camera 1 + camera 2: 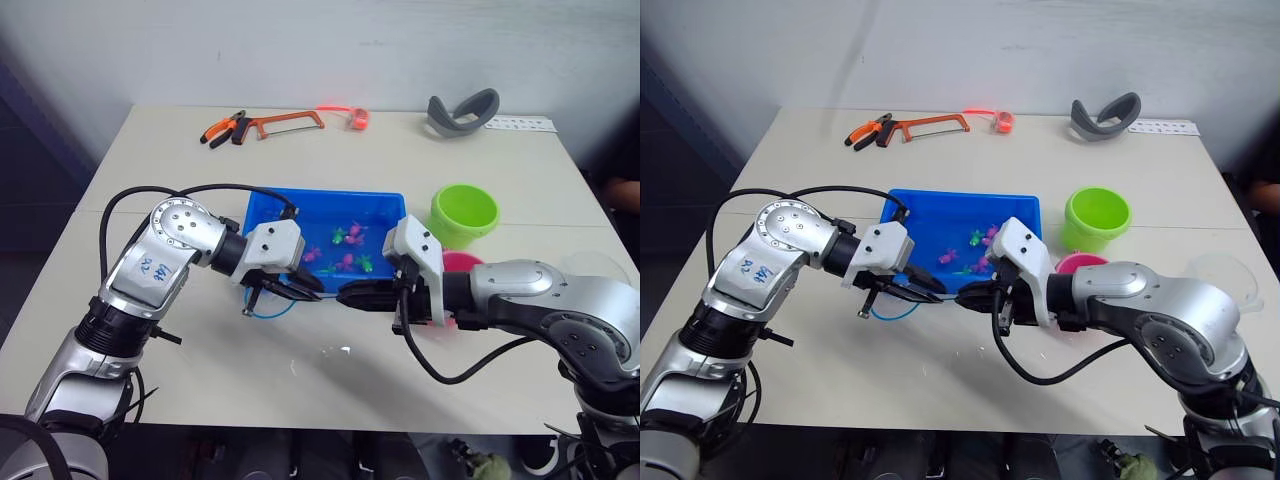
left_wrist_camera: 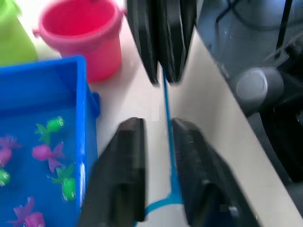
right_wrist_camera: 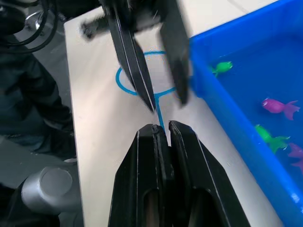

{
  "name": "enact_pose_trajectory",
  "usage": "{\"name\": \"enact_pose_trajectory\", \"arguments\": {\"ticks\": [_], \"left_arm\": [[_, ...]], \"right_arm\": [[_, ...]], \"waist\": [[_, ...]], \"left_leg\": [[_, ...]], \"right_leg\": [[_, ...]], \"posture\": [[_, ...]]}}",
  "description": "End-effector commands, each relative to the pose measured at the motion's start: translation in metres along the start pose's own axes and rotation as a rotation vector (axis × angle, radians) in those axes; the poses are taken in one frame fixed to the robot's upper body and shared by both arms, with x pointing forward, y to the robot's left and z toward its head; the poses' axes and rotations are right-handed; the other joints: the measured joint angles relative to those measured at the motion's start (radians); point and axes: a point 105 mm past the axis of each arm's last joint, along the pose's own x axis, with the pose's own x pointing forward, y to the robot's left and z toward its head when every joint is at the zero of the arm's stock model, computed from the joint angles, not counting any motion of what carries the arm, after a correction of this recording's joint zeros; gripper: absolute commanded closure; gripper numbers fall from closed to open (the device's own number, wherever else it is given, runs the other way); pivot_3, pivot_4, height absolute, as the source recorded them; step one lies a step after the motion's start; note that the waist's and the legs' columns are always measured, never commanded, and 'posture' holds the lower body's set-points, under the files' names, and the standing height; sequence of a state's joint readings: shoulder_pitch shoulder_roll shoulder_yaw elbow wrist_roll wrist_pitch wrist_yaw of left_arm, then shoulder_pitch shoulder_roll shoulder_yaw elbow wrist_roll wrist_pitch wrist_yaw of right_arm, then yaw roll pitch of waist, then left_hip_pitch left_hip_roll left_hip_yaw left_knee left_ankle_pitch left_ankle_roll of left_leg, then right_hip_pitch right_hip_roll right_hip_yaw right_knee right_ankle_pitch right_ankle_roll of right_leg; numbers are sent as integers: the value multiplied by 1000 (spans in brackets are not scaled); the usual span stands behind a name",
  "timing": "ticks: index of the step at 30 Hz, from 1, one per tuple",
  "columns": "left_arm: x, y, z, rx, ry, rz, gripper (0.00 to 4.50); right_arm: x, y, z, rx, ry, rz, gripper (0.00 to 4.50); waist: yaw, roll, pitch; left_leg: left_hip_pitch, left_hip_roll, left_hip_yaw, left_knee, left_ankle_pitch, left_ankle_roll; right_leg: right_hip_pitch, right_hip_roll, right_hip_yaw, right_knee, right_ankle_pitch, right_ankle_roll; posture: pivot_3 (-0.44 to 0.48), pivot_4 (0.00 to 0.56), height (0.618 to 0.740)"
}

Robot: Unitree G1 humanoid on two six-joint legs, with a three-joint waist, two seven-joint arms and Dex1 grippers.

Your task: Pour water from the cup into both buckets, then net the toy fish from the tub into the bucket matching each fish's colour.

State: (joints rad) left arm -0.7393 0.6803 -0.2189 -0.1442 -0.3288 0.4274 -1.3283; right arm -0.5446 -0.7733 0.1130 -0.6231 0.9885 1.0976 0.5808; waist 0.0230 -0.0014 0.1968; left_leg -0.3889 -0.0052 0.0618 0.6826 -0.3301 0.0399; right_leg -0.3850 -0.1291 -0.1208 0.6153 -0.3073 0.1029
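Net (image 3: 142, 85) lies on the surface just near of the tub (image 1: 270, 205), handle between both grippers.
Right gripper (image 3: 161, 128) is clenched on the handle tip; left gripper (image 2: 158, 137) straddles it, released. Light, thin, likely flexible: grip the handle, not the mesh.

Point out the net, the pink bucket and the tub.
net (image 3: 138, 79), right wrist view, on its blue hoop.
pink bucket (image 2: 80, 29), left wrist view, on its wall.
tub (image 1: 325, 197), left eye view, on its far rim.
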Motion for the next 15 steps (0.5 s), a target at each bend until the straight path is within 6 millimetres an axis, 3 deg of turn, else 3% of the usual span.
{"name": "enact_pose_trajectory", "arguments": {"ticks": [1,4,6,10,15], "left_arm": [[-25,3,23,43,-170,78,1962],[-65,16,31,-23,-328,240,568],[-101,26,18,-51,-320,401,58],[-139,24,-10,-111,-278,572,58],[-144,4,-53,-198,-216,637,58]], "right_arm": [[-13,5,12,-79,-52,10,4500],[-30,0,14,-104,-53,-19,4500],[-45,-8,15,-122,-37,-73,4500],[-65,-22,20,-178,-24,-176,4500],[-81,-50,28,-325,-5,-334,4500]], "waist": [[0,0,0],[-1,0,0],[-2,0,0],[-6,0,0],[-3,0,0]], "left_leg": [[0,0,0,0,0,0],[0,0,0,0,0,0],[1,0,0,1,0,0],[1,0,1,1,0,0],[2,0,2,1,0,0]], "right_leg": [[0,0,0,0,0,0],[0,0,0,1,0,0],[0,0,0,2,0,0],[0,0,-1,3,0,0],[-1,0,-3,3,0,0]], "posture": [[0,150,740],[0,150,740],[0,150,740],[0,150,740],[0,150,740]]}}
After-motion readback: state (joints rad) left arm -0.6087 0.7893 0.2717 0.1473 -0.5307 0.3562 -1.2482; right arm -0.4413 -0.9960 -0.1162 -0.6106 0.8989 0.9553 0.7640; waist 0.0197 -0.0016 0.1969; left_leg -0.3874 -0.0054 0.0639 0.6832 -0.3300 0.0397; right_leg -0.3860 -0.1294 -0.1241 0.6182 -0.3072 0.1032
